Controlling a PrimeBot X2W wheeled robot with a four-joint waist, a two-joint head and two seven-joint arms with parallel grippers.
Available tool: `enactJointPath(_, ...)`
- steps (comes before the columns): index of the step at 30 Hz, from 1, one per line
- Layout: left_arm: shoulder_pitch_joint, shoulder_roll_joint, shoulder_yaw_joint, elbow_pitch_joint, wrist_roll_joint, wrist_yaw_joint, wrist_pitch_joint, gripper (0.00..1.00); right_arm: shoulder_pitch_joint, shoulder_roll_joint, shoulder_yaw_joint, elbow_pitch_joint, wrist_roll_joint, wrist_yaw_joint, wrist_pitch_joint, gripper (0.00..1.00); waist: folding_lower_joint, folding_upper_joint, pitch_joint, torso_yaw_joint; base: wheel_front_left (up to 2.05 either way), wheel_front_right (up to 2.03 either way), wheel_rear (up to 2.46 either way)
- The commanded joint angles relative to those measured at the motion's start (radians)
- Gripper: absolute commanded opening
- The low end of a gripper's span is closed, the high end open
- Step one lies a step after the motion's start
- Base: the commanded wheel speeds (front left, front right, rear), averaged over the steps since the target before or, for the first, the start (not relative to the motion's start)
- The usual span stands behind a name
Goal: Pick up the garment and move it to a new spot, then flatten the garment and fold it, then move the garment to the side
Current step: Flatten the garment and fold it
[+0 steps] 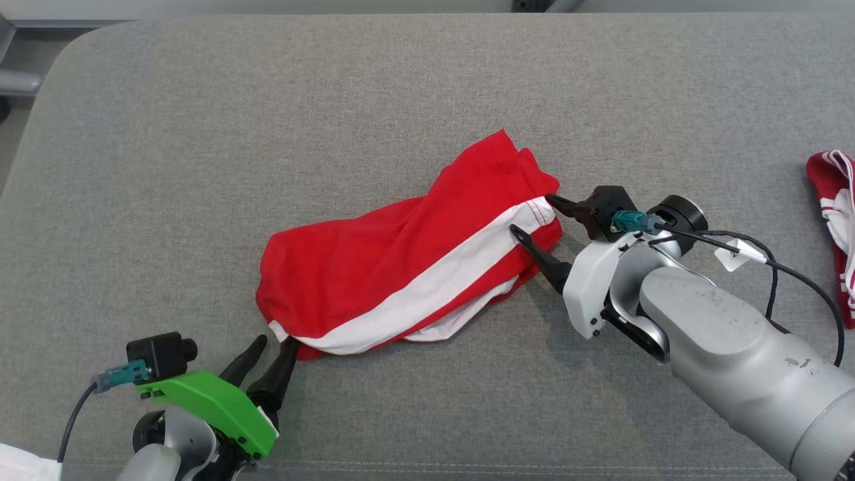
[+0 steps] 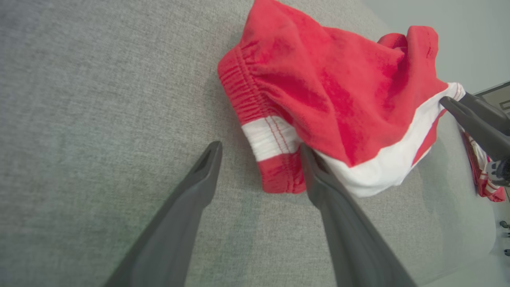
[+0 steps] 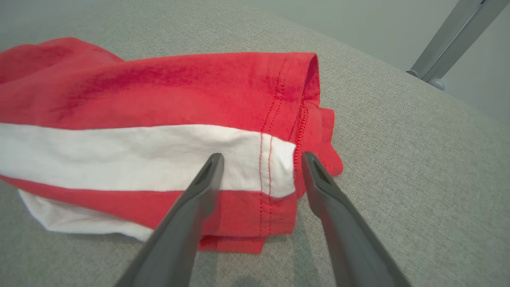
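Observation:
A red garment (image 1: 414,267) with a broad white stripe lies crumpled in the middle of the grey padded surface (image 1: 200,133). My left gripper (image 1: 274,344) is open at its near-left corner. In the left wrist view the elastic waistband end of the garment (image 2: 318,79) sits between the open fingers of the left gripper (image 2: 261,147). My right gripper (image 1: 532,214) is open at the garment's right end. The right wrist view shows the stitched hem corner of the garment (image 3: 139,91) lying between the spread fingers of that gripper (image 3: 261,156). Neither gripper has closed on the cloth.
A second red and white cloth (image 1: 831,200) lies at the right edge of the surface, beyond my right forearm. A cable (image 1: 775,260) loops off the right wrist. A metal frame leg (image 3: 450,44) stands past the far edge.

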Motion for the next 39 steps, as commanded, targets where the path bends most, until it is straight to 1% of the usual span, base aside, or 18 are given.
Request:
enactJointPath(1,-0.02,0.008,-0.003,0.006,-0.007,-0.002,-0.008,1.0,-0.012,-0.004,0.007,0.003,0.009,-0.002,-0.008,1.0,0.0,0.0109,0.0,0.0,0.0,0.0,0.0)
enactJointPath(9,-0.066,0.01,-0.045,0.043,-0.068,-0.002,-0.028,1.0,-0.031,-0.001,0.047,0.004,0.032,-0.002,-0.021,1.0,0.0,0.0109,0.004,-0.008,0.0,0.0,0.0)
enactJointPath(12,-0.083,0.012,-0.065,0.051,-0.085,-0.002,-0.038,1.0,-0.035,-0.003,0.057,0.009,0.042,-0.002,-0.025,0.96,0.0,0.0109,0.006,-0.009,0.0,0.0,0.0)
enactJointPath(13,-0.089,0.013,-0.072,0.053,-0.092,-0.002,-0.044,1.0,-0.036,-0.003,0.061,0.01,0.045,-0.002,-0.025,0.92,0.0,0.0109,0.007,-0.01,0.0,0.0,0.0)
enactJointPath(14,-0.095,0.015,-0.079,0.056,-0.097,-0.002,-0.047,0.89,-0.039,-0.003,0.064,0.012,0.046,-0.002,-0.026,0.87,0.0,0.0109,0.008,-0.01,0.0,0.0,0.0)
enactJointPath(16,-0.105,0.019,-0.098,0.059,-0.11,-0.002,-0.055,0.65,-0.042,-0.003,0.071,0.015,0.057,-0.002,-0.024,0.64,0.0,0.0109,0.01,-0.01,0.0,0.0,0.0)
enactJointPath(17,-0.109,0.021,-0.106,0.062,-0.115,-0.002,-0.058,0.61,-0.043,-0.003,0.074,0.017,0.061,-0.002,-0.024,0.5,0.0,0.0109,0.011,-0.01,0.0,0.0,0.0)
enactJointPath(18,-0.112,0.023,-0.115,0.063,-0.118,-0.002,-0.063,0.5,-0.043,-0.002,0.078,0.019,0.066,-0.002,-0.022,0.45,0.0,0.0109,0.011,-0.011,0.0,0.0,0.0)
enactJointPath(19,-0.115,0.025,-0.123,0.065,-0.122,-0.002,-0.065,0.48,-0.044,-0.001,0.083,0.019,0.068,-0.002,-0.022,0.4,0.0,0.0109,0.011,-0.011,0.0,0.0,0.0)
enactJointPath(20,-0.119,0.029,-0.131,0.066,-0.129,-0.002,-0.071,0.46,-0.044,0.001,0.087,0.02,0.075,-0.002,-0.021,0.32,0.0,0.0109,0.011,-0.011,0.0,0.0,0.0)
enactJointPath(21,-0.124,0.032,-0.14,0.065,-0.134,-0.002,-0.074,0.43,-0.045,0.002,0.091,0.019,0.08,-0.002,-0.022,0.22,0.0,0.0109,0.011,-0.012,0.0,0.0,0.0)
enactJointPath(22,-0.127,0.035,-0.149,0.064,-0.139,-0.002,-0.08,0.36,-0.047,0.001,0.094,0.019,0.086,-0.002,-0.023,0.07,0.0,0.0109,0.012,-0.012,0.0,0.0,0.0)
enactJointPath(23,-0.129,0.039,-0.157,0.063,-0.144,-0.002,-0.086,0.31,-0.05,0.0,0.095,0.021,0.092,-0.002,-0.023,0.0,0.0,0.0109,0.013,-0.012,0.0,0.0,0.0)
enactJointPath(24,-0.129,0.039,-0.157,0.063,-0.144,-0.002,-0.086,0.31,-0.05,0.0,0.095,0.021,0.092,-0.002,-0.023,0.0,0.0,0.0109,0.013,-0.012,0.0,0.0,0.0)
enactJointPath(25,-0.132,0.042,-0.164,0.064,-0.152,-0.002,-0.092,0.26,-0.051,0.0,0.098,0.023,0.096,-0.002,-0.024,0.0,0.0,0.0109,0.014,-0.012,0.0,0.0,0.0)
enactJointPath(28,-0.143,0.053,-0.187,0.066,-0.166,-0.001,-0.111,0.0,-0.053,-0.003,0.106,0.03,0.107,-0.002,-0.03,0.0,0.0,0.0109,0.015,-0.013,0.0,0.0,0.0)
enactJointPath(34,-0.153,0.09,-0.226,0.059,-0.185,-0.001,-0.138,0.0,-0.06,-0.021,0.097,0.04,0.135,-0.002,-0.05,0.0,0.0,0.0109,0.008,-0.015,0.0,0.0,0.0)
enactJointPath(39,-0.127,0.168,-0.261,-0.056,-0.23,-0.001,-0.121,0.0,-0.056,-0.072,0.051,-0.004,0.199,-0.002,-0.066,0.0,0.0,0.0109,-0.014,-0.017,0.0,0.0,0.0)
